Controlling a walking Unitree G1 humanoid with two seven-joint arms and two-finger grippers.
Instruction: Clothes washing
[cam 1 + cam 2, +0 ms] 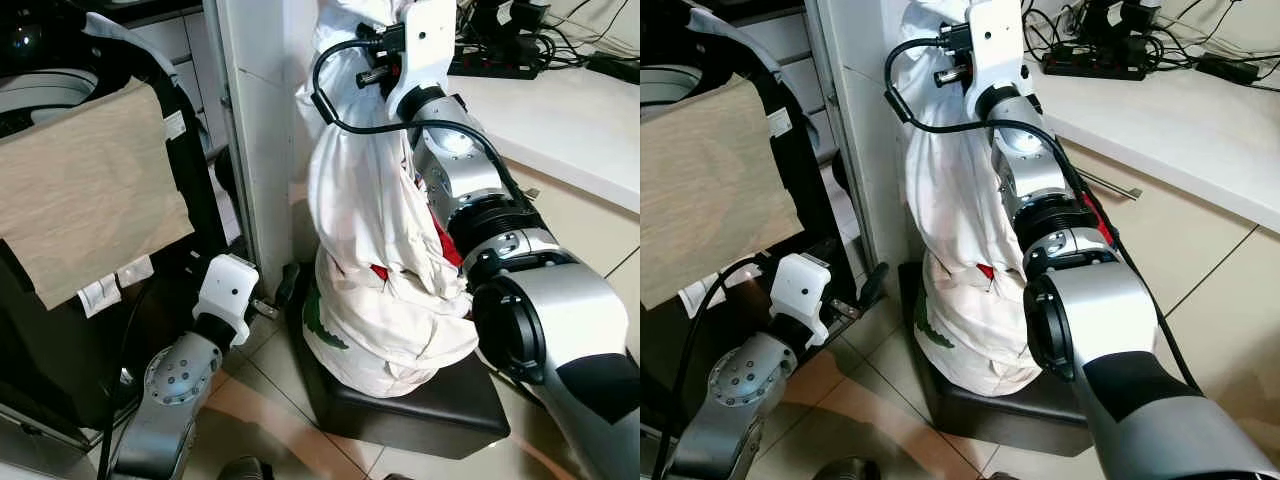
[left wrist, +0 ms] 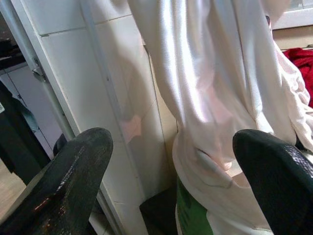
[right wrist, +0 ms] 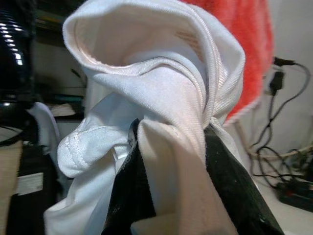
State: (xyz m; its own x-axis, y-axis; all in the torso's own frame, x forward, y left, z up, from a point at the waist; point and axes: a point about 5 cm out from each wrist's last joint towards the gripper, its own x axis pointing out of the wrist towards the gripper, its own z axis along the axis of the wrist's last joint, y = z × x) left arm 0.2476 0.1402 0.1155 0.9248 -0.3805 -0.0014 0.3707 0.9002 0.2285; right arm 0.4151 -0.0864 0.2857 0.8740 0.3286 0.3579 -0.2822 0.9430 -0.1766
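My right gripper [image 3: 168,134] is raised high and shut on a white garment [image 1: 365,190], whose cloth bunches over its black fingers [image 3: 230,186]. The garment hangs down as a long column to a white cloth laundry basket of clothes [image 1: 390,330] on a black stool [image 1: 420,400]. A red garment [image 1: 447,245] shows in the basket behind my right arm. My left gripper [image 2: 171,142] is low near the floor, open and holding nothing. Its fingers [image 1: 285,290] sit just left of the stool, pointing toward the hanging garment.
A beige cloth [image 1: 85,190] drapes over a dark machine frame at the left, with a round grey rim [image 1: 40,90] above it. A white panel [image 1: 255,120] stands between that and the stool. A counter [image 1: 560,110] with a power strip [image 1: 490,65] runs along the right.
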